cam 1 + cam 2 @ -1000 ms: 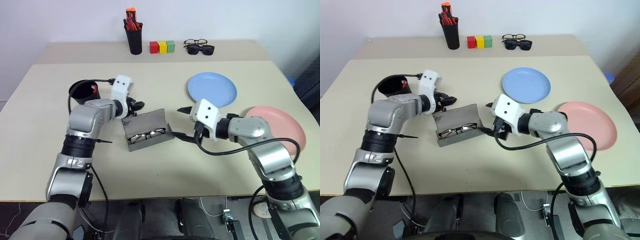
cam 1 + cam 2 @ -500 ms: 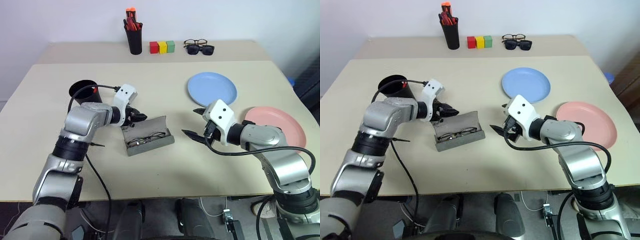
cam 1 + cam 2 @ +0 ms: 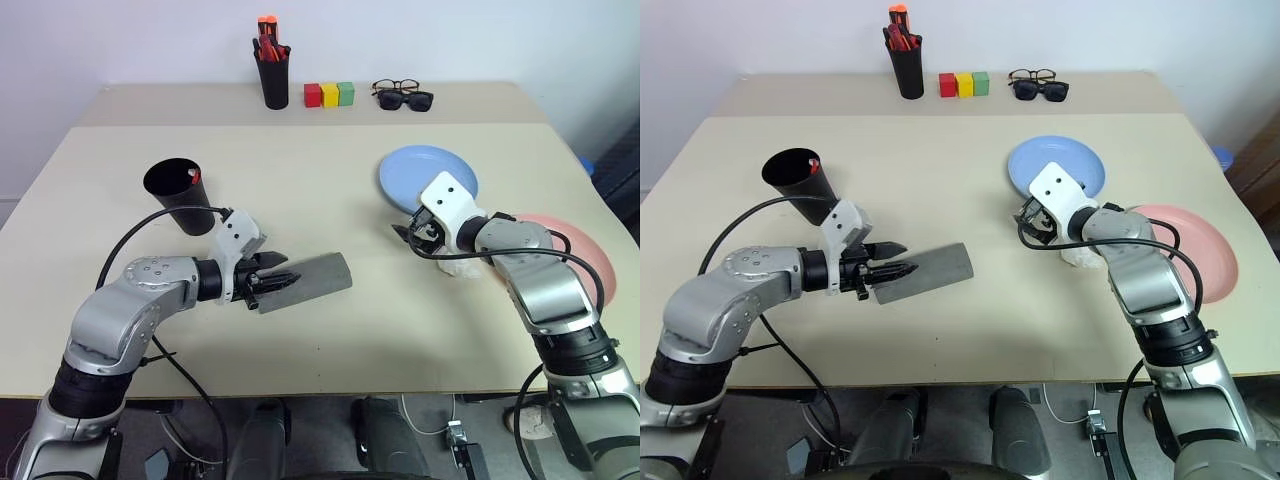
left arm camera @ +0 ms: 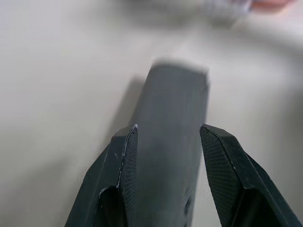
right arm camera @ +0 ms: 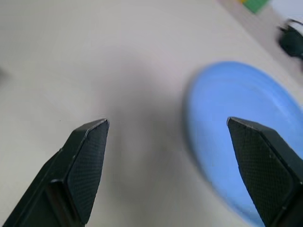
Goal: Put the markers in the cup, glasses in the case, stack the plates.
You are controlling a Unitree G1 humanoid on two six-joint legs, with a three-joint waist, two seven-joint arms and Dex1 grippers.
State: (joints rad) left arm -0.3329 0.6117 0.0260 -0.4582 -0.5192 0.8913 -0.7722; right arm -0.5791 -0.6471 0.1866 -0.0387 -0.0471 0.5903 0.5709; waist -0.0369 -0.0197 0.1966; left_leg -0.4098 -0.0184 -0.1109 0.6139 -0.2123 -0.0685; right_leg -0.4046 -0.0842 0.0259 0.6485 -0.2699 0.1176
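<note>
At the grey hard-shell oblong glasses case (image 3: 305,280), the left tool (image 3: 278,283) has its two black fingers (image 4: 124,161) open on either side of one end; the case is shut, lid down, lying on the beige table (image 3: 330,340) with its free end pointing toward the robot's right. The thin black wire-rimmed glasses cannot be seen with the case closed.

Right tool (image 3: 1032,224) sits at the near edge of the round light blue plastic plate (image 3: 420,173), fingers spread wide, nothing between them; right wrist view has the plate rim just ahead of the open fingers (image 5: 85,161).

Round salmon pink plastic plate (image 3: 1200,245) lies on the table to the right of the blue one, apart from it, partly behind the right forearm. Plates not stacked.

Wide tapered matte black plastic cup (image 3: 178,194) stands upright, left of centre, with a bit of red showing inside the rim; which marker it is cannot be told.

Back of the table: narrow black pen pot with orange-capped red pens (image 3: 271,70), red, yellow and green blocks (image 3: 329,95), black sunglasses with a second pair of spectacles behind (image 3: 402,95).
</note>
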